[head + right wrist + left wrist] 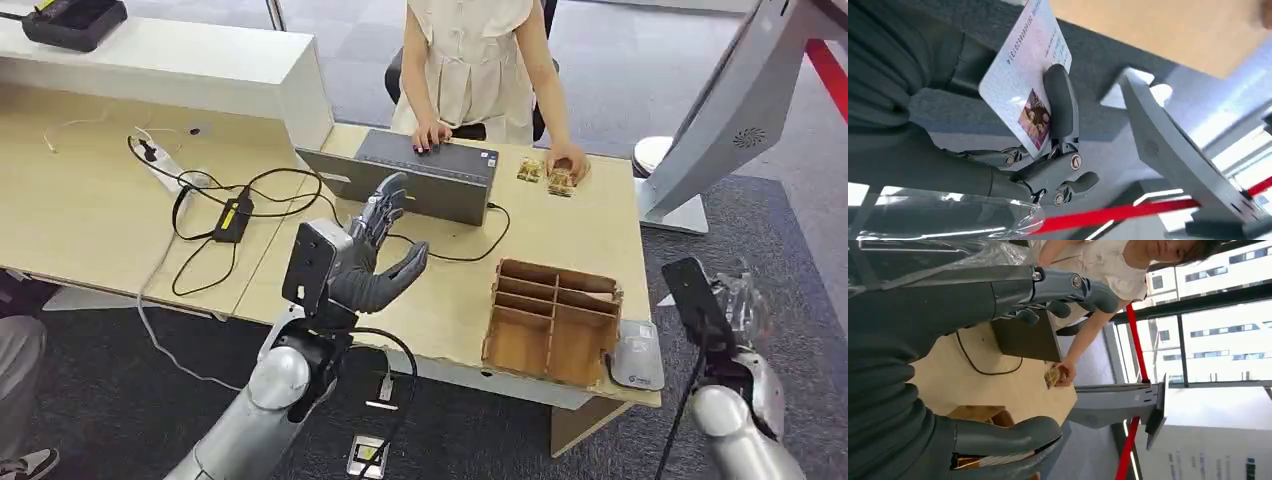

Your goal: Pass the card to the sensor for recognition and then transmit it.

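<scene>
From my head view, my left hand (pixel 375 255) is raised over the counter (pixel 590 240) with its fingers (pixel 385 205) spread apart and holding nothing — just short of the grey laptop (pixel 430 175) where a person's hand (pixel 432 135) rests, with the wooden organizer (pixel 552 320) to its right. My left wrist view shows the same open spread, thumb and fingers well apart. In my right wrist view, my right hand (pixel 1038 150) has its fingers clamped on the card (pixel 1025 75) — held off the counter's edge, near the grey stand (pixel 1178 155).
</scene>
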`<state>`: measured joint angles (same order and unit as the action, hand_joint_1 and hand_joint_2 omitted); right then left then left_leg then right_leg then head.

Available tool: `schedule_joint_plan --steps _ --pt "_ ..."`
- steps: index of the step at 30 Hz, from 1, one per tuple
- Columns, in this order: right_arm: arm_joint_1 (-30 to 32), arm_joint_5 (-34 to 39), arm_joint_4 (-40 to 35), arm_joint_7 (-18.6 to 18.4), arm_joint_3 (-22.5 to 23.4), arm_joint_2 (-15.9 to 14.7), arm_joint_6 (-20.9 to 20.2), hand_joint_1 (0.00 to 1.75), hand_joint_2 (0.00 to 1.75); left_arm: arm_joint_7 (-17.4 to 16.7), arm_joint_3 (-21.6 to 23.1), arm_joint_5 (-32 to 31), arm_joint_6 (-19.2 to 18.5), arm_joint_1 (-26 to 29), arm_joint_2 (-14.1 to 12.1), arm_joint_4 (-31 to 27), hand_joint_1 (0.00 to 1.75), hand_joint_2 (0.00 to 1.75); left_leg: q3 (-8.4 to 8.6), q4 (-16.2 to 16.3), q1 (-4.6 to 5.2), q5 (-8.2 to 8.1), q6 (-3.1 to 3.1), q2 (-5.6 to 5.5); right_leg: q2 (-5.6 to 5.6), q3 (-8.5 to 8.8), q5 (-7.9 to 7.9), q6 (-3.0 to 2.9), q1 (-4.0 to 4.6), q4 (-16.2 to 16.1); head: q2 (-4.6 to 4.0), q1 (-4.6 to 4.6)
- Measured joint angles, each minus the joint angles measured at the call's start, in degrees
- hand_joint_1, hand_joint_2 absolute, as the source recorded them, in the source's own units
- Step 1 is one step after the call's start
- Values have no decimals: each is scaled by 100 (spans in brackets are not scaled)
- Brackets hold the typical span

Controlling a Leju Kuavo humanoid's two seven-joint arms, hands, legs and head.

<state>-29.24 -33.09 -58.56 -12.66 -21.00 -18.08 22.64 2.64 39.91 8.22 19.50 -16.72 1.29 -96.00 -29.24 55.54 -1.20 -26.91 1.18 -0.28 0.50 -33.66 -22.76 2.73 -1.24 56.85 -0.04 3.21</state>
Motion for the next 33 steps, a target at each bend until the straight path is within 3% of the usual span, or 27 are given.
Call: schedule_joint_plan --steps 15,22,27,33 --pt "-734 7 -896 -105 89 -50 -48 175 175 68 59 122 -129 -32 -9 7 0 175 -1 0 1 2 -2 1 2 -1 5 0 -1 0 0 2" --pt "-1075 9 -985 -94 -57 4 -475 175 175 184 147 265 -252 -176 46 101 0 175 -4 0 0 3 -2 1 2 -2 6 0 -1 0 0 0" --pt "-1670 -45 -509 52 -271 151 -784 175 175 234 254 395 -444 -350 122 227 0 175 -10 0 1 7 -3 0 1 -5 8 1 -1 1 0 0" --pt "-2534 -85 638 138 -559 389 -870 175 175 232 391 514 -691 -530 190 363 0 175 -11 0 1 9 -3 -1 0 -6 11 4 -1 1 0 -2"
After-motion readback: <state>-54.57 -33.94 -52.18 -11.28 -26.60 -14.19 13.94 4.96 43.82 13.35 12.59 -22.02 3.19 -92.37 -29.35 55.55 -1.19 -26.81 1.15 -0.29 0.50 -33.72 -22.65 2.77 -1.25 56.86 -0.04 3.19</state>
